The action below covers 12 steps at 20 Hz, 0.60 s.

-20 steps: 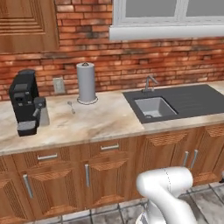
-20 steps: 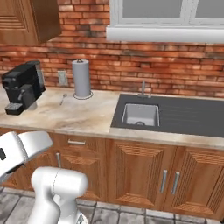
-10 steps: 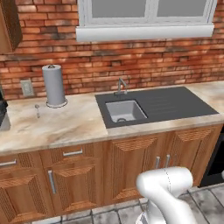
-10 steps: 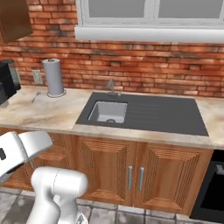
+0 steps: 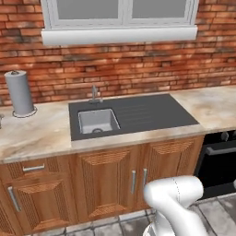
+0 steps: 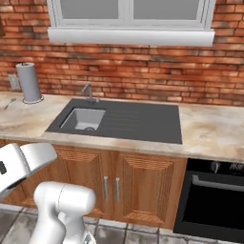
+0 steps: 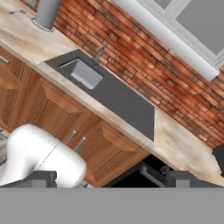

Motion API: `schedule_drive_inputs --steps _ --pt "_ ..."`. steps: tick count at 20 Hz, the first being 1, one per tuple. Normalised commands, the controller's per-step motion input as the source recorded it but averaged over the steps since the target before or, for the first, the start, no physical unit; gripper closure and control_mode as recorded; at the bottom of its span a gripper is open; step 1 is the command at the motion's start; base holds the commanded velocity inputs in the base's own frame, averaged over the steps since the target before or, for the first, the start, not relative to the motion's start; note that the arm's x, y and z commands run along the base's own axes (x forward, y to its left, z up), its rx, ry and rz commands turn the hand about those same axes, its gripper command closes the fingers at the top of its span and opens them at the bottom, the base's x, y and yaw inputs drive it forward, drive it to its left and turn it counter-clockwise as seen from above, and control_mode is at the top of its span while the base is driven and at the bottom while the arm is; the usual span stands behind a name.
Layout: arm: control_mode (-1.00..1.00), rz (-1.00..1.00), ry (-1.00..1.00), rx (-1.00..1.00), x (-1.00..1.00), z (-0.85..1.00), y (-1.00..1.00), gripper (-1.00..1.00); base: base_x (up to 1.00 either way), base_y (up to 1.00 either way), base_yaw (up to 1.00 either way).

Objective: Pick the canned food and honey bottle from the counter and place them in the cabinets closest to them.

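Rightward driving has slid the dark inset sink (image 5: 124, 117) to centre and the grey paper-towel roll (image 5: 19, 93) far left on the beige marble table (image 5: 216, 106). End effector (image 7: 109, 177) wide, empty; can and honey bottle unseen—probably farther right.

The counter (image 7: 30, 41) ran slantwise below the brick wall (image 7: 144, 61), with a dark sink (image 7: 105, 89) set into it. A grey roll (image 7: 45, 13) stood upright near its far end. Wooden cupboard doors (image 7: 52, 113) with bar handles sat below, a black oven (image 7: 144, 177) beside them.
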Motion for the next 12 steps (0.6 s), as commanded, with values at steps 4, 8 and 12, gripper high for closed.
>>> schedule_drive_inputs --steps 4,8,12 --pt "1.0 0.0 0.0 0.0 0.0 0.0 0.0 -1.0 0.11 -0.8 0.0" --pt "1.0 0.0 0.0 0.0 0.0 0.0 0.0 -1.0 0.1 -0.82 0.0" --pt "1.0 0.0 0.0 0.0 0.0 0.0 0.0 -1.0 0.1 -0.82 0.0"
